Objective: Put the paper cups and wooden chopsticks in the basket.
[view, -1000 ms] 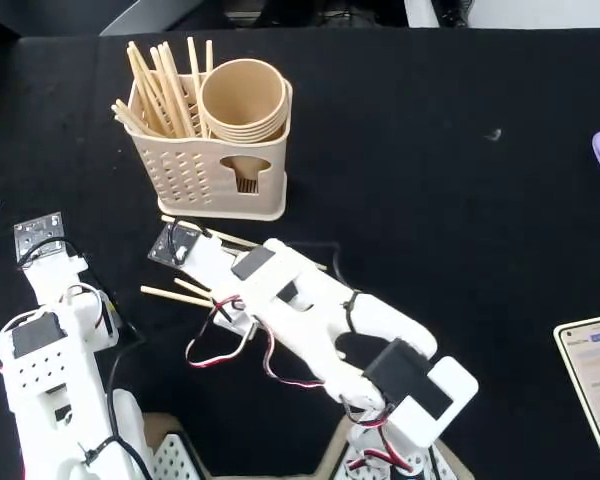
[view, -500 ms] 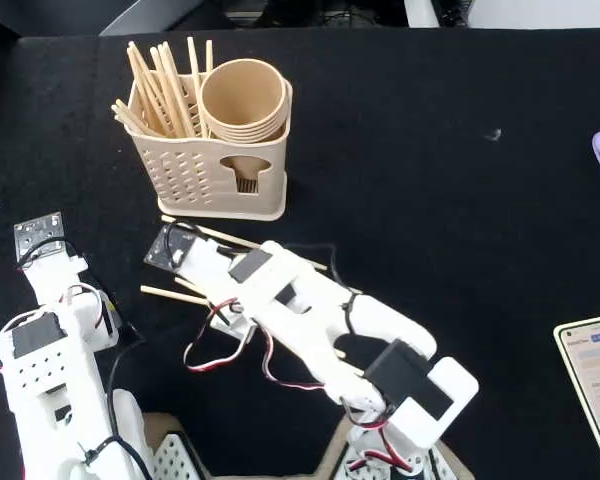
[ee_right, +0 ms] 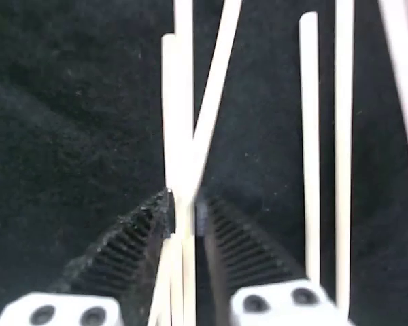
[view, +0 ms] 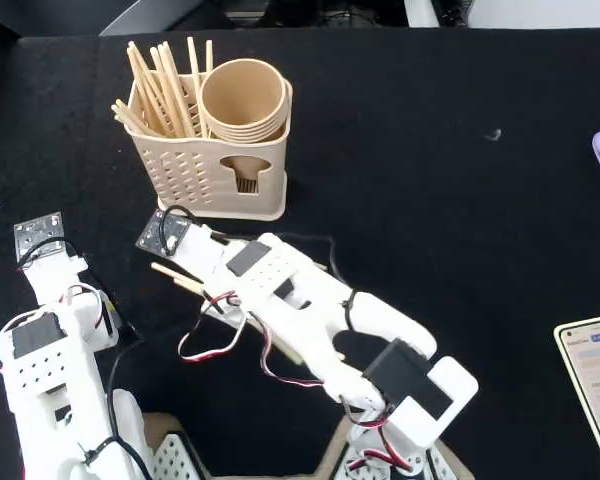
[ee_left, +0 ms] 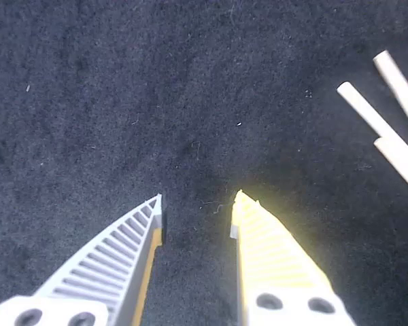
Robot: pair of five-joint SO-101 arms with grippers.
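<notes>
Right gripper (ee_right: 183, 207) jaws are clamped on a couple of crossed wooden chopsticks (ee_right: 185, 129), which run straight out ahead of the tips. Two more loose chopsticks (ee_right: 343, 136) lie flat on the cloth close alongside one jaw, roughly parallel to it. Left gripper (ee_left: 197, 200) jaws are spread over the black table (ee_left: 122, 81), with three stick ends (ee_left: 367, 112) off to the yellow jaw's side, apart from it. Basket (view: 208, 172) sits beyond the right jaws' tips, not touching, holding stacked paper cups (view: 243, 98) and a chopstick bunch (view: 160, 85).
</notes>
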